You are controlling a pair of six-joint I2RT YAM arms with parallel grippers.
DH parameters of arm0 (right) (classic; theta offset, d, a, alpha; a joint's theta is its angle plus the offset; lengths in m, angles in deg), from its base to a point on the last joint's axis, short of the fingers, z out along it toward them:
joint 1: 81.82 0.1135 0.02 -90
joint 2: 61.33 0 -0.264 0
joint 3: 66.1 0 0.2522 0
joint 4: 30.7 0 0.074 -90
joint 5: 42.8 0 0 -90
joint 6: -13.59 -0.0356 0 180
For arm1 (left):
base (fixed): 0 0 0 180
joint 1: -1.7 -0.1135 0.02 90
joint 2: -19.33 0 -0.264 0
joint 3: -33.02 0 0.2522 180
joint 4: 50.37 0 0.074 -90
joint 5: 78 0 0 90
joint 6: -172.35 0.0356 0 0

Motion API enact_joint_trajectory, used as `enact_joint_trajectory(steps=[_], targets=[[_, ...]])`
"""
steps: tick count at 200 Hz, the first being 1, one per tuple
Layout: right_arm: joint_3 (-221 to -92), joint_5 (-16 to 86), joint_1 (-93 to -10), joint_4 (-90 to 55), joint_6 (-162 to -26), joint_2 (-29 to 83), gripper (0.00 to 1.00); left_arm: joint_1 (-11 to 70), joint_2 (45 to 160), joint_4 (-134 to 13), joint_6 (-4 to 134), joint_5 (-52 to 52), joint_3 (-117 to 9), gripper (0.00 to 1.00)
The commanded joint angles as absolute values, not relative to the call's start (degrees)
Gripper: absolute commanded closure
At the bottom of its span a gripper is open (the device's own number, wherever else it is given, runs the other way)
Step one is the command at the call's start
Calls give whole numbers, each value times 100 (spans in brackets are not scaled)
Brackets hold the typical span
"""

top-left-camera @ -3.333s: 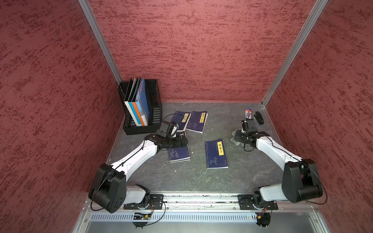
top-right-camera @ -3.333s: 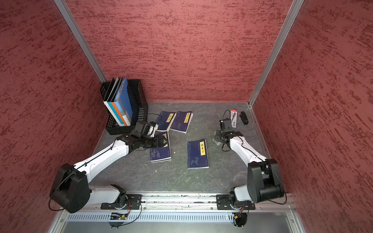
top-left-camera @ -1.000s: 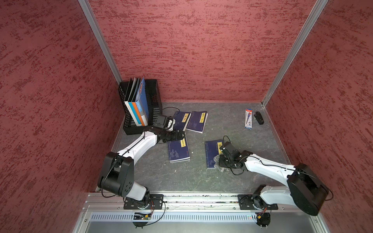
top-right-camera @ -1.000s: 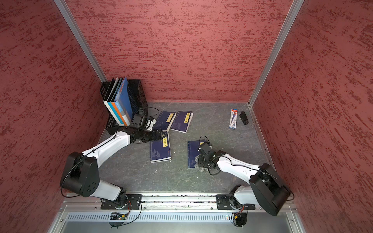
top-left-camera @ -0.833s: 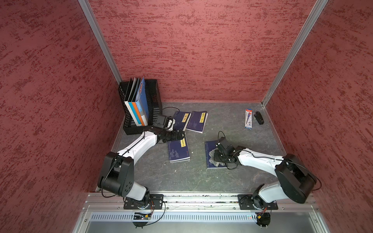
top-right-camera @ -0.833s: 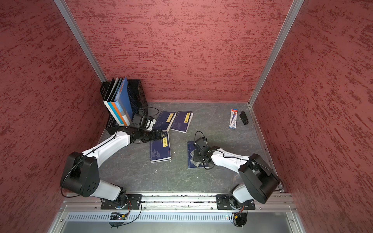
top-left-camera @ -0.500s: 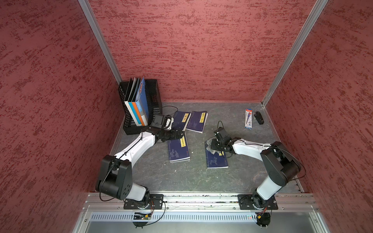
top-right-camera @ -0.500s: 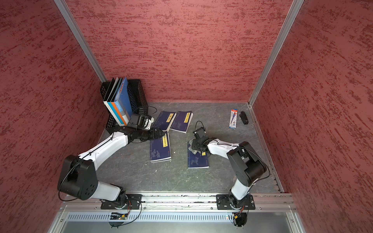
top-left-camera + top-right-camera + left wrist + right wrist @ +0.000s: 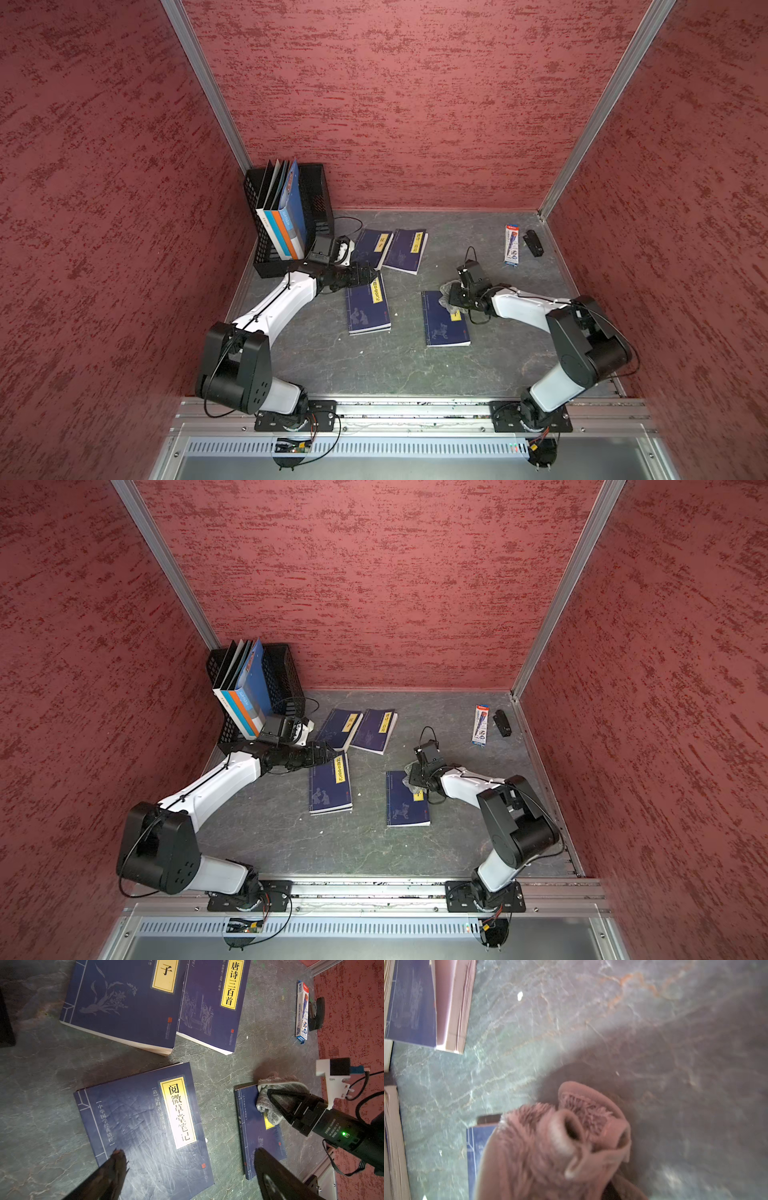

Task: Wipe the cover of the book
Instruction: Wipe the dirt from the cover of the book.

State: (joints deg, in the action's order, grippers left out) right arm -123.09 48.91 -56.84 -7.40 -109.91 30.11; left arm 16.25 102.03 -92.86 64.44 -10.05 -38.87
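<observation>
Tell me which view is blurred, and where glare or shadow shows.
Right wrist view: the cloth is close, soft and pink-tinted, and a dark shadow lies on the table beside it. Left wrist view: sharp, with pale sheen on the nearest book. Both top views: sharp, evenly lit.

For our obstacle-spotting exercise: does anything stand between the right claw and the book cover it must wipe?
Only the grey cloth, which the right claw grips, resting on the far corner of the book. Nothing else visible lies on that cover.
</observation>
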Motion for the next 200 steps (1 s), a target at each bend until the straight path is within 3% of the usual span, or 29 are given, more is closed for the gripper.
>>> enact_joint_trajectory(steps=[1, 75, 100, 162, 200], targets=[[-11734, 4891, -5488, 23, -11288, 2967, 77, 1557, 10119, -9325, 6565, -1050, -3961, 3], [-10868, 4781, -4116, 460, -12378, 2066, 77, 1507, 10176, -9361, 6533, -1033, -3971, 3], [-11095, 4964, -4128, 325, -12165, 2162, 76, 1510, 10174, -9358, 6524, -1026, -3962, 3], [-13046, 5014, -4728, -80, -10935, 4244, 78, 1517, 10058, -9401, 6486, -1020, -3937, 3], [-12885, 4797, -4680, -68, -10921, 4018, 78, 1511, 9929, -9390, 6459, -993, -3883, 3]])
